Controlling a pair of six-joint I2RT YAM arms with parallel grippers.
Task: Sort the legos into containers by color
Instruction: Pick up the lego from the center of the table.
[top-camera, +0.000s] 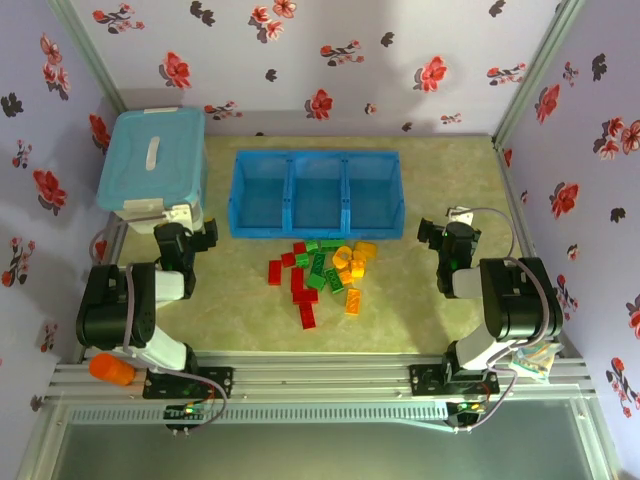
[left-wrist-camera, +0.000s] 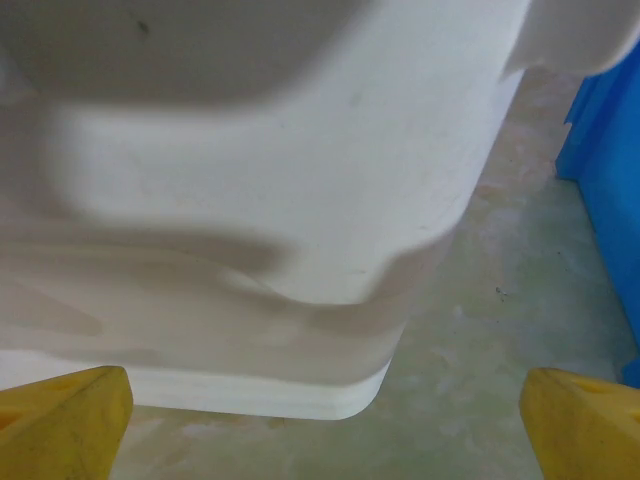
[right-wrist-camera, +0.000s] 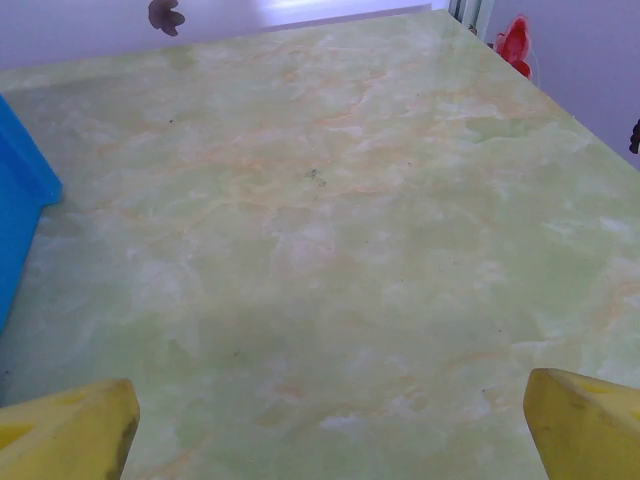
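surface: pale green marbled worktop (top-camera: 420, 310), floral walls around | legos (top-camera: 322, 272) heaped mid-worktop just before the containers (top-camera: 290, 195), between left fingers (top-camera: 203, 233) and right fingers (top-camera: 430, 233), well apart from both | both spread wide, holding nothing | left fingers close against lidded box (top-camera: 150, 160); bare worktop ahead of right fingers

1. Table (right-wrist-camera: 330, 220): pale green, marbled;
2. Bins (right-wrist-camera: 20, 200): blue corner at the left edge, on the table;
3. Right gripper (right-wrist-camera: 330, 430): yellow fingers (right-wrist-camera: 70, 430) spread wide, at both bottom corners;
4. Wall (right-wrist-camera: 300, 20): lilac, flowered, behind.
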